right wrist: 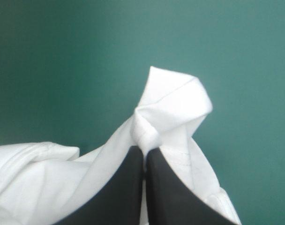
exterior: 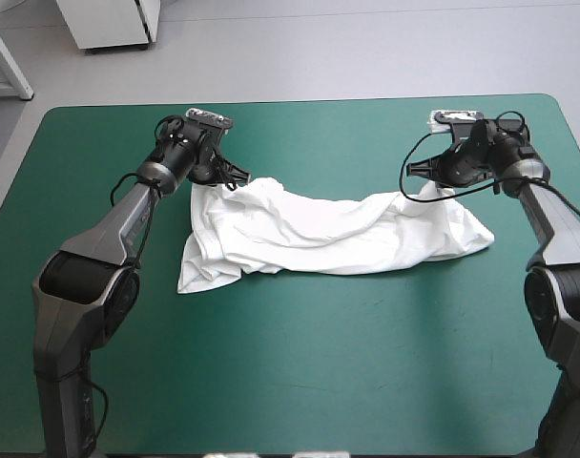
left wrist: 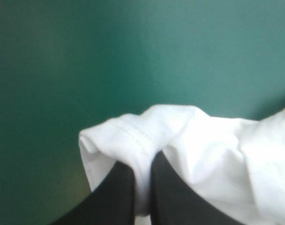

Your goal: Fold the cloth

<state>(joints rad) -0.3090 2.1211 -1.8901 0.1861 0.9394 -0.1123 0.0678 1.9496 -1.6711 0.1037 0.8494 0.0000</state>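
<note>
T-shirt (exterior: 328, 234): It is lying crumpled in a long band on the far half of the teal-green table (exterior: 300, 382). Both ends of its far edge are raised and its middle is sagging onto the table.
Left gripper (exterior: 217, 175): I am pinching the left end of the T-shirt's far edge. My black fingers (left wrist: 119, 197) are pressed all but together on a hemmed fold.
Right gripper (exterior: 431, 179): I am pinching the right end of the T-shirt's far edge. The black fingers here are pressed together on a twisted peak of cloth that is standing up past the tips.
Step in hand: By my judgement, I am lowering the T-shirt's far edge in both grips so that it can be laid flat.
Method: I should be lowering both grips evenly, level with each other, to the table, then opening them.
Caution: The right grip is holding a bunched twist, not a flat hem. A hard pull risks slipping it free or setting a wrinkle.
Progress: The T-shirt is not yet showing any fold.
</note>
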